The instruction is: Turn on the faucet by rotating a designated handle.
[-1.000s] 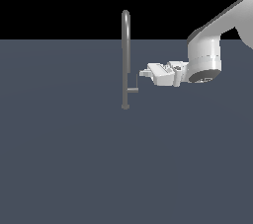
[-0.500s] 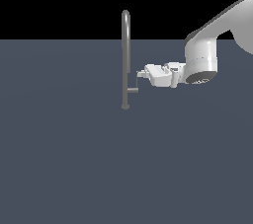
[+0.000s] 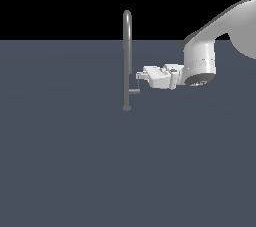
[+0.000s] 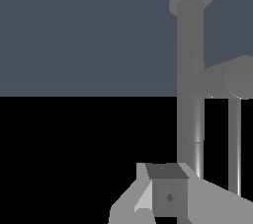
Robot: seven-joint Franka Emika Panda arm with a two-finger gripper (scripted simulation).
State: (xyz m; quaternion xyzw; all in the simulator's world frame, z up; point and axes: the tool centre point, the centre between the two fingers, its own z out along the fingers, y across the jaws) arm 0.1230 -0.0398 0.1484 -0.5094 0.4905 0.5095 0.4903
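In the exterior view, the faucet (image 3: 127,61) stands upright on the grey counter (image 3: 65,161), well in front of the far edge and about in the middle of its width, with the small round foot on the surface and the hooked top above the far edge line. The handle (image 3: 134,85) comes out of the pipe low down, on the exterior view's right: a short stub, then a thin lever that goes up from its end. Just to the right of it are the fingers (image 3: 139,76) of the arm (image 3: 220,36), which reaches in level from the exterior view's right. The tips are at the top of the lever, touching it or almost; I cannot tell which. The wrist view shows the pipe and the stub (image 4: 230,77) close in front of the camera and one finger (image 4: 168,193) near the lever. I cannot tell if the fingers are wide or narrow. In my judgement, the hand is held sideways at lever height so that it can push the lever around the pipe.
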